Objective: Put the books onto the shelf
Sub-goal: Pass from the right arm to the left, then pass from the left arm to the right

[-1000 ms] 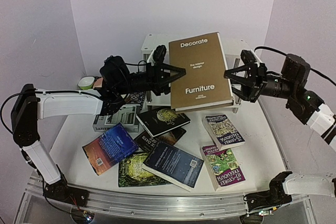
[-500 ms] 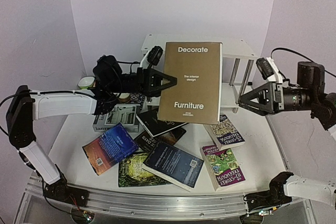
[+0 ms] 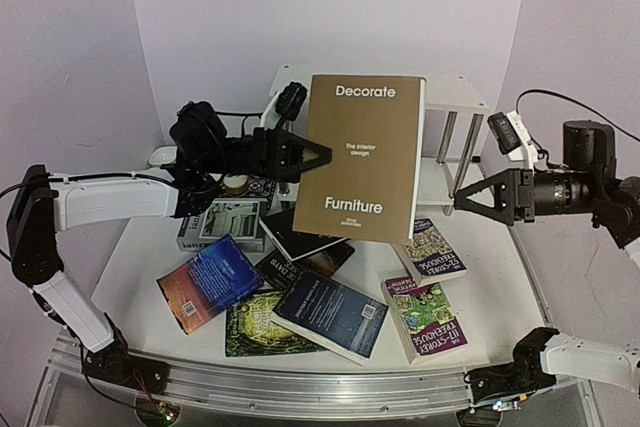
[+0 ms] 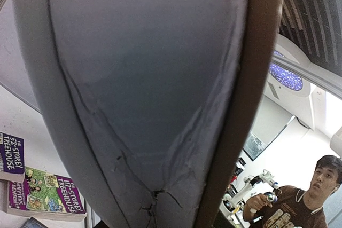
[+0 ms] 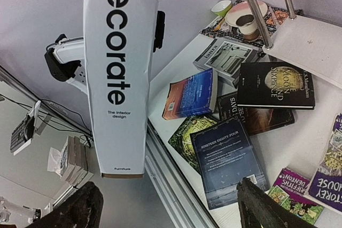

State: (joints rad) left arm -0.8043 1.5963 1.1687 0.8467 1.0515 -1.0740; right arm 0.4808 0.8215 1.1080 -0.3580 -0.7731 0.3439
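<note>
Main worry here is the grip. The left fingers (image 3: 318, 157) are clamped on just one edge of the big brown Decorate book (image 3: 362, 157), and the rest of that thick hardback hangs out past them in mid-air, upright with its cover to the camera. The right fingers (image 3: 462, 204) are spread wide with nothing in them and sit well clear of the book's far edge, so nothing is backing it up. A one-sided pinch on something that heavy could easily let it swivel or slide out. It would then land on the loose paperbacks (image 3: 330, 314) scattered on the table (image 3: 500, 287) below both sets of fingers.

Second risk is the white shelf (image 3: 455, 92) right behind the book, beyond the left fingers. It's a tall book, so it might catch the top tier or a chrome leg (image 3: 465, 152) going in.

Containers: no book shows on either tier, though the Decorate book hides a good chunk of it. Behind the left fingers there's a small green bowl (image 5: 222, 8) and a dish with a little cup (image 5: 247, 24) on it. Can't tell if anything's inside them.
</note>
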